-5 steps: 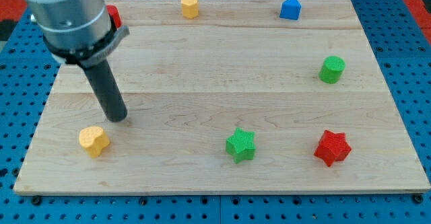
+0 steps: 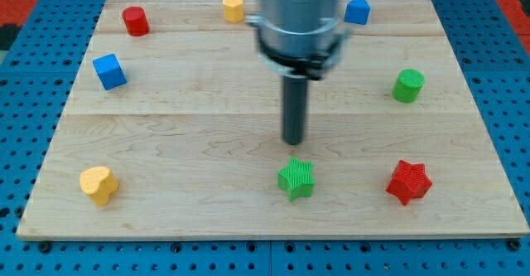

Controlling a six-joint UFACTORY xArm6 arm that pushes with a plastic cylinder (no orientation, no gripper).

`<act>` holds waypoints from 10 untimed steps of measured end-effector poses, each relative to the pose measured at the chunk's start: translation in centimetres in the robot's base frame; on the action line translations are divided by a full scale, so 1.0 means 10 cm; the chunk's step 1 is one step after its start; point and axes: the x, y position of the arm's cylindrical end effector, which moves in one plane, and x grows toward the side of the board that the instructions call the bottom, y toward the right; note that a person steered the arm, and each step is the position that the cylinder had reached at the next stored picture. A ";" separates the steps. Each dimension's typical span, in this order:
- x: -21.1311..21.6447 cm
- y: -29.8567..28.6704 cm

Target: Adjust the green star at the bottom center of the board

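Observation:
The green star (image 2: 296, 179) lies at the bottom centre of the wooden board (image 2: 207, 127). My tip (image 2: 293, 141) stands just above it in the view, a short gap away and not touching. The dark rod rises from the tip to the grey arm body at the view's top centre.
A red star (image 2: 409, 181) lies at the bottom right and a green cylinder (image 2: 408, 85) at the right. A yellow heart (image 2: 98, 184) lies at the bottom left. A blue cube (image 2: 109, 70), a red cylinder (image 2: 135, 20), a yellow block (image 2: 233, 7) and a blue block (image 2: 357, 10) sit toward the top.
The rod has moved from the left side of the board to the centre, above the green star. The yellow heart has shifted a little left and down. The blue cube is now uncovered.

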 end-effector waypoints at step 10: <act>0.88 -1.17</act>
